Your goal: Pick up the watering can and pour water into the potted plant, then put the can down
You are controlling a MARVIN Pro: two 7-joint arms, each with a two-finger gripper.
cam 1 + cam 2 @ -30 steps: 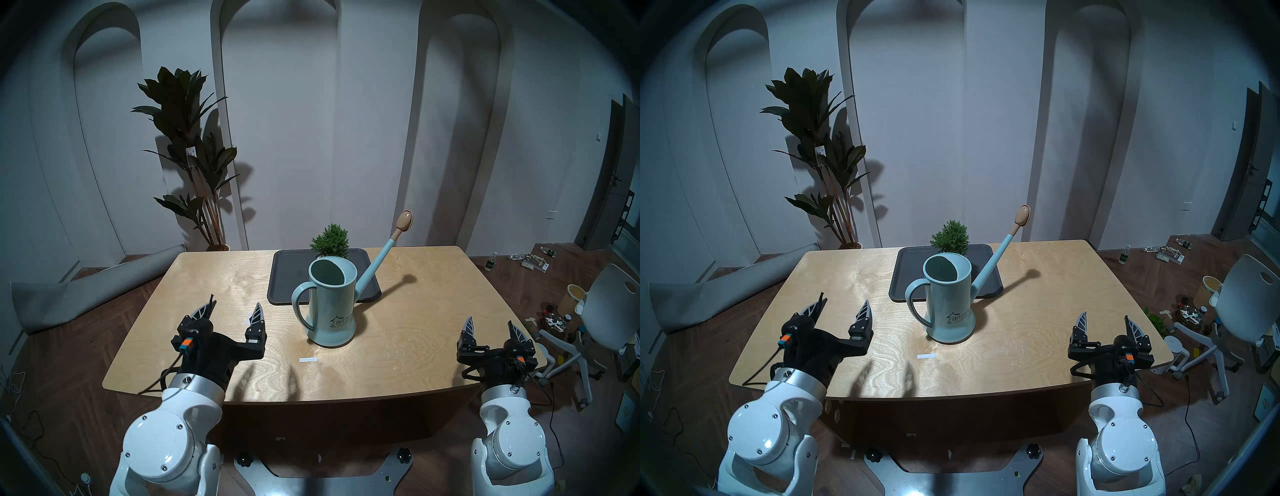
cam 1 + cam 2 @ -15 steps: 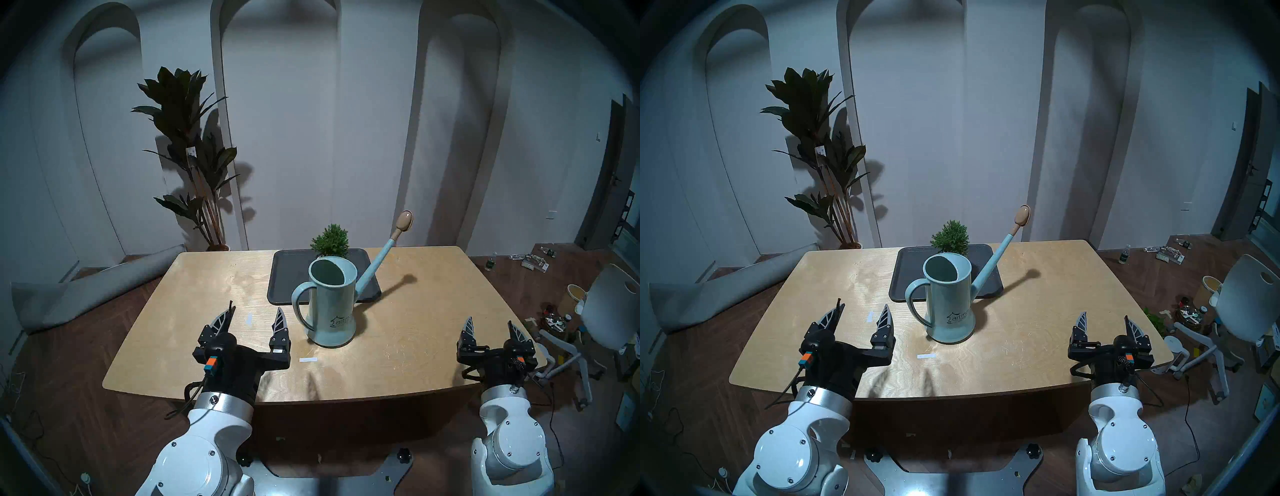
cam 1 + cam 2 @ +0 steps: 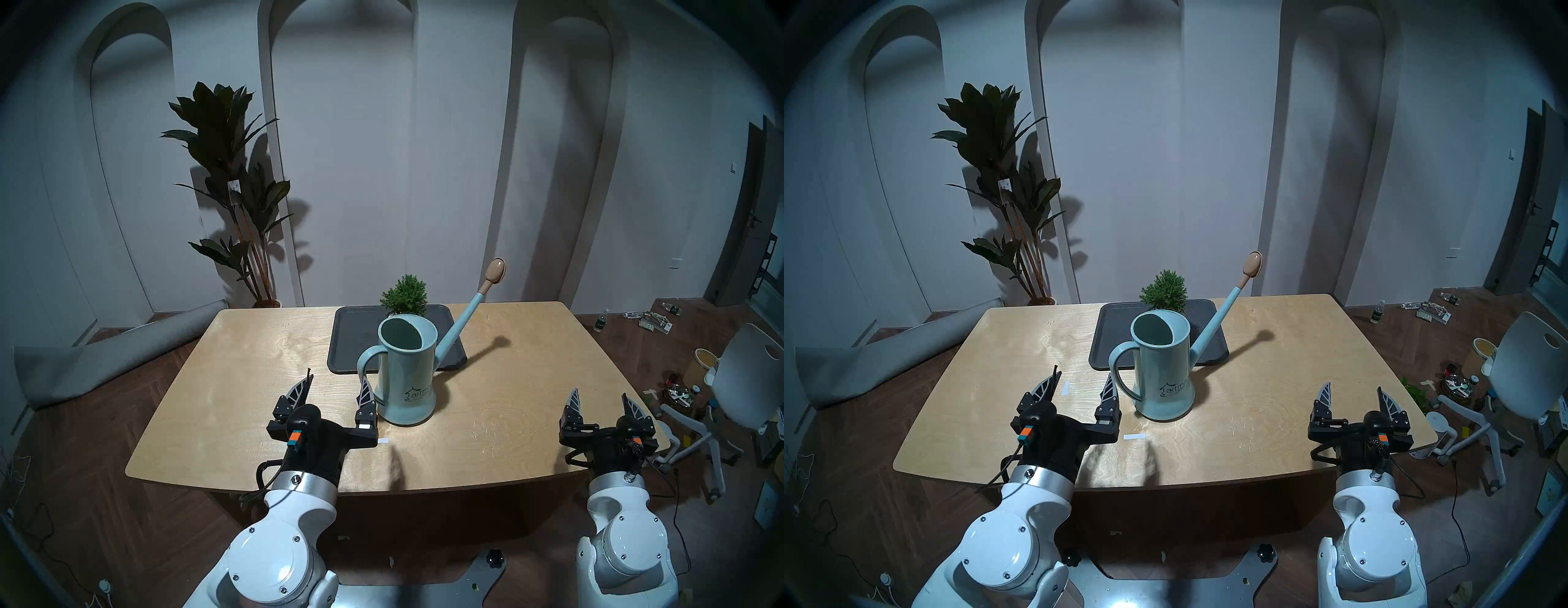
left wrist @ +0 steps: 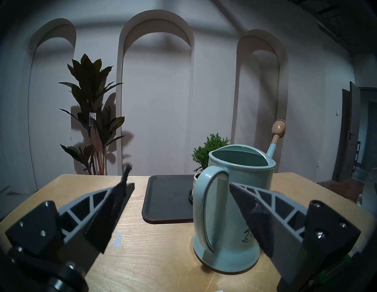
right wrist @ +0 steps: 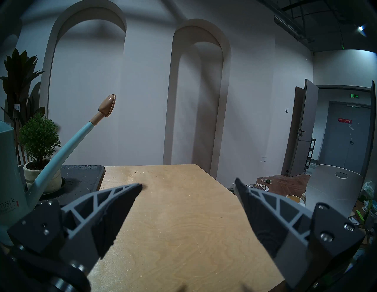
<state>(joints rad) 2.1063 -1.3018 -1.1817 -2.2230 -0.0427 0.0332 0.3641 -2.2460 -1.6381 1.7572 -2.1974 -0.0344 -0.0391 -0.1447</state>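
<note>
The wooden table (image 3: 263,361) is carrying a dark tray (image 3: 352,339), where the potted plant (image 3: 404,294) is standing behind the watering can (image 3: 405,373). I am holding my left gripper (image 3: 335,388) spread wide beside the can's loop handle (image 3: 365,375), empty (my right gripper (image 3: 602,401) is hanging spread and idle near the right edge). I judge I should be centring the handle between my fingers before closing, minding the long spout (image 3: 460,329); bare table lies to the left.

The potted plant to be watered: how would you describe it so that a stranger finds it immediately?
On the wooden table lies a dark tray; the potted plant stands there, behind the teal watering can. It is a small bushy conifer in a cream pot, unlike the tall broad-leaved floor plant.
</note>
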